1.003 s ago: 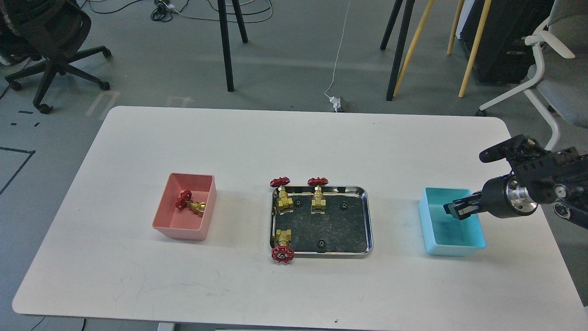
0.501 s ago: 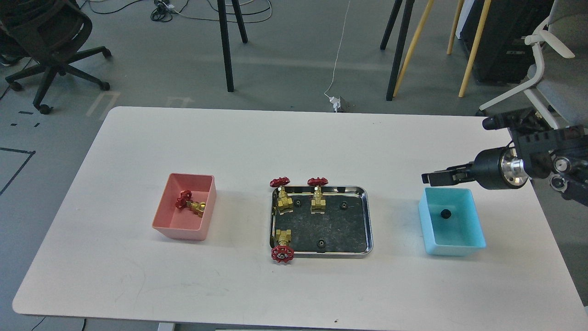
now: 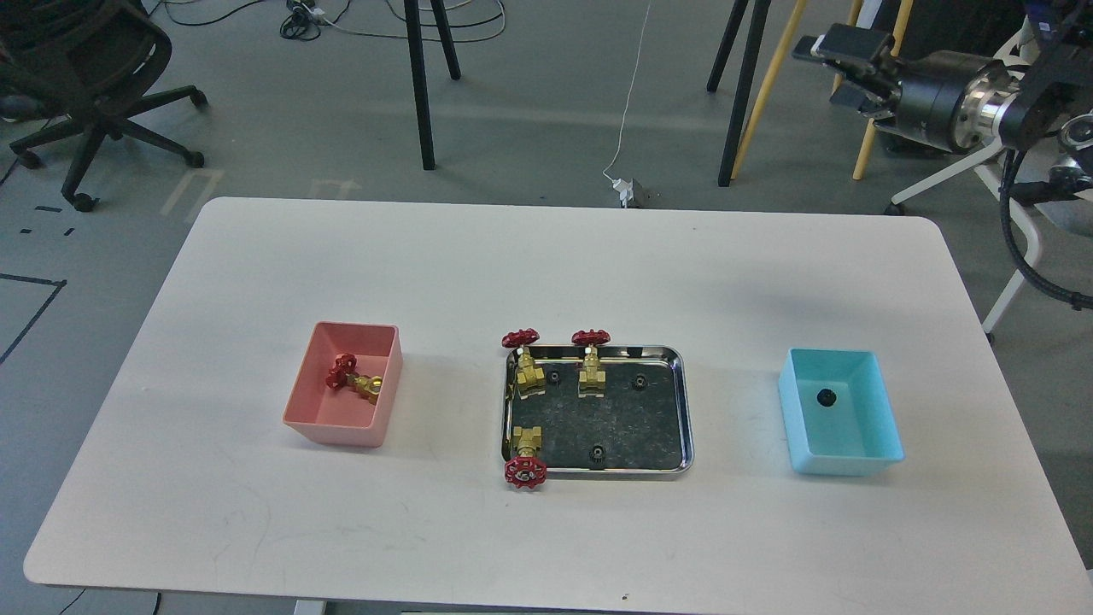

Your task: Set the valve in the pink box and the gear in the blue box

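Observation:
The pink box [image 3: 341,427] stands left of centre with one valve [image 3: 354,381] lying in it. The blue box [image 3: 841,457] stands at the right with one black gear [image 3: 826,397] on its floor. The steel tray [image 3: 683,410] in the middle holds three valves, two lying at the back [image 3: 523,363] [image 3: 591,363] and one lying at the front left [image 3: 524,454], plus three gears [image 3: 555,377] [image 3: 639,382] [image 3: 599,453]. My right gripper [image 3: 827,73] is raised high at the upper right, far above and behind the blue box, open and empty. My left gripper is out of view.
The white table [image 3: 546,256] carries only the two boxes and the tray. Behind it on the floor are stand legs [image 3: 418,85], an office chair [image 3: 94,94] at the left and a white chair [image 3: 1025,171] at the right.
My right gripper released the gear into the blue box, then rose up and back away from it to the upper right. The gear now lies in the blue box.

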{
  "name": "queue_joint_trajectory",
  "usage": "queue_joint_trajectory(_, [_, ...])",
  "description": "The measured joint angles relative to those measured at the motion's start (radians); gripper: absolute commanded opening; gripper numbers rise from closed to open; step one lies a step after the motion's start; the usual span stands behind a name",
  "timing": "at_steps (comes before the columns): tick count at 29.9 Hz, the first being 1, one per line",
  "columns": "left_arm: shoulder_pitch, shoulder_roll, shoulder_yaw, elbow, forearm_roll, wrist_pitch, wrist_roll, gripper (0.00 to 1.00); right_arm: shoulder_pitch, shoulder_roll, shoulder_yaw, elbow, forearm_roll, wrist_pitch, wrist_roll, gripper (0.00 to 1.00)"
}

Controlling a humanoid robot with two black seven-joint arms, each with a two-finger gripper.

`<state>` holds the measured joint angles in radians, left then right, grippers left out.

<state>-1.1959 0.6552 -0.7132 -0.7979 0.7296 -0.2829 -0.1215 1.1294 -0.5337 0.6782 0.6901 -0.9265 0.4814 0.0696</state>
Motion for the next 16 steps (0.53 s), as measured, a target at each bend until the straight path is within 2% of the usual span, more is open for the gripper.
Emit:
queue_joint_trajectory(2, [-0.019, -0.044, 0.003, 0.029, -0.002, -0.002, 0.007, 0.97, 0.012, 0.029, 0.002, -0.048, 0.075, -0.060, -0.021, 0.92])
queue_joint_trajectory(8, [-0.039, -0.168, 0.004, 0.103, -0.011, -0.001, 0.081, 0.97, 0.052, 0.168, 0.003, -0.217, 0.270, -0.314, -0.057, 0.92])
queue_joint_trajectory(11, [-0.040, -0.212, 0.004, 0.143, -0.011, -0.001, 0.087, 0.97, 0.061, 0.211, 0.004, -0.270, 0.350, -0.400, -0.061, 0.95])
queue_joint_trajectory(16, [-0.037, -0.248, 0.004, 0.182, -0.010, -0.002, 0.080, 0.97, 0.070, 0.250, 0.004, -0.297, 0.384, -0.454, -0.053, 0.99])
